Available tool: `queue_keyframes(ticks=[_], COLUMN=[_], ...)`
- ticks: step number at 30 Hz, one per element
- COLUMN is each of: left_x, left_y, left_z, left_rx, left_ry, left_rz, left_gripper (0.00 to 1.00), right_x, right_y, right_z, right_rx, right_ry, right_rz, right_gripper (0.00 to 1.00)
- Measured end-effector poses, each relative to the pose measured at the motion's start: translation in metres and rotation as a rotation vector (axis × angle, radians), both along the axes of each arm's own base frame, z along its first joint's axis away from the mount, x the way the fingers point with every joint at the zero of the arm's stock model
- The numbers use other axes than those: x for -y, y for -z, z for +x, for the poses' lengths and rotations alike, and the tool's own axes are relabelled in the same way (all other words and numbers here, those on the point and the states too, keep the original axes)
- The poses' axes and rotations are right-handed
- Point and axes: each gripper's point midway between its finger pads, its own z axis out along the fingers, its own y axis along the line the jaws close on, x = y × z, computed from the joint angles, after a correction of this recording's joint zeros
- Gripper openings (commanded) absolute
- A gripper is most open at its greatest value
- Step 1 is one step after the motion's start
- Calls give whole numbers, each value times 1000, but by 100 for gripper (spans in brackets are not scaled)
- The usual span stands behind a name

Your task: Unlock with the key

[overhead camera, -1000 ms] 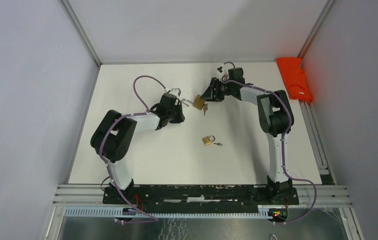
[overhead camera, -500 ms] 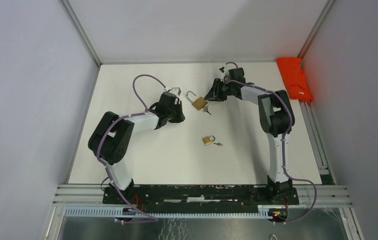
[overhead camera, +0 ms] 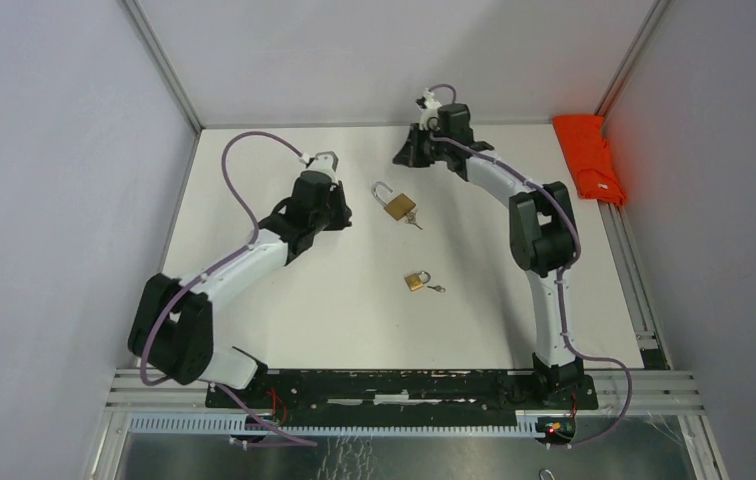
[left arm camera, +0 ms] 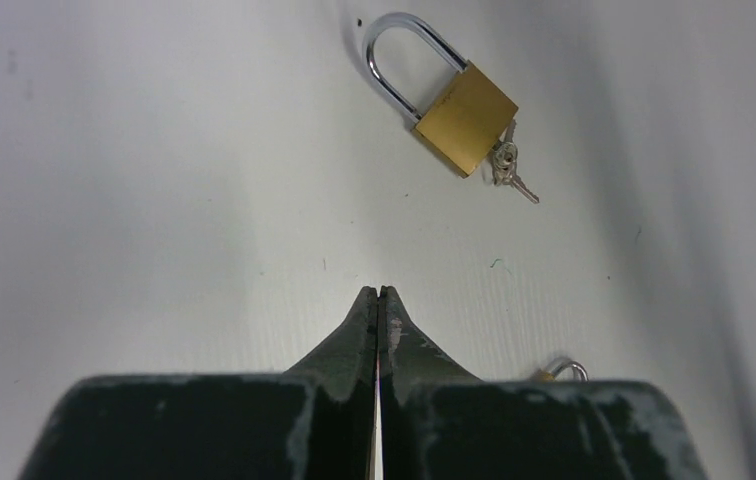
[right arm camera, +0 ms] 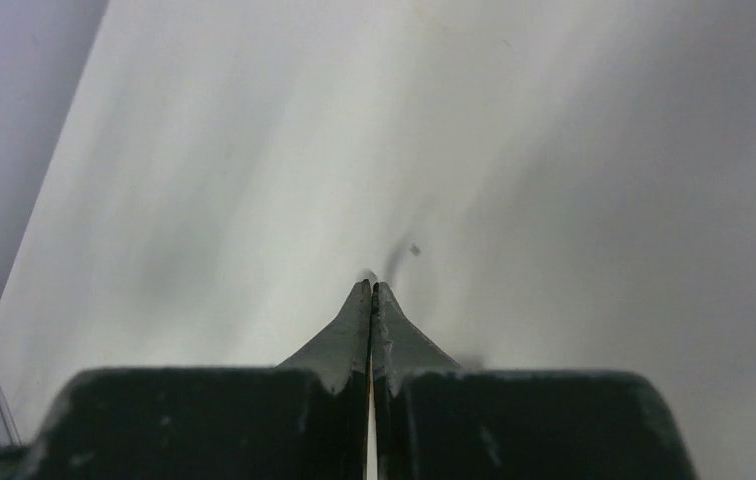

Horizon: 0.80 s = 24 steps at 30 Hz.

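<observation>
Left claw and right claw, both pinched closed and empty, had backed off the brass padlock, leaving it on the desk with its key inserted, probably unlocked.

Left wrist view: the small padlock near the desk's centre is mostly hidden behind the left gripper housing, with only the shackle top and a brass sliver showing. One of the keys at the large padlock sits in the keyhole. Right wrist view: the desk surface is blurred, and a dark speck near the right fingers cannot be identified.
</observation>
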Motion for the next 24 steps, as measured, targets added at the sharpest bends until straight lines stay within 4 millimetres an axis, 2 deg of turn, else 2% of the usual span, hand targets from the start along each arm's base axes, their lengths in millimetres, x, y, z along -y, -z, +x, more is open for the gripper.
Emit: queue_keyframes(ticks=[2,4,7,10,13,18,22,24], left_x=[-6,-13,-22,-29,-33,-36,-34,-29], left_y=[-15,-31,-55,-74,-86,-87,-87,-86], left_z=[-5,-9,-18,-24,-28,-31,-29,-22], left_rx=[19,45,84,122,144,143,144,133], left_ry=[-17,-33,-53,-67,-78,-82,-81,-75], left_rz=[3,1,-8,-20,-25,-22,-23,-21], left_gripper=[2,2,2,2,2,2,2,2], right_x=[-24,-43,-66,-78,-81,-88,-87,-74], right_y=[-9,-6,13,37,45,33,27,23], right_z=[6,3,-9,-23,-30,-31,-52,-68], right_rx=[41,46,17,-34,-59,-28,-28,-34], right_ry=[-33,-62,-103,-130,-138,-169,-203,-177], right_rz=[3,5,-5,-27,-34,59,169,188], right_gripper=[0,0,0,0,0,0,0,0])
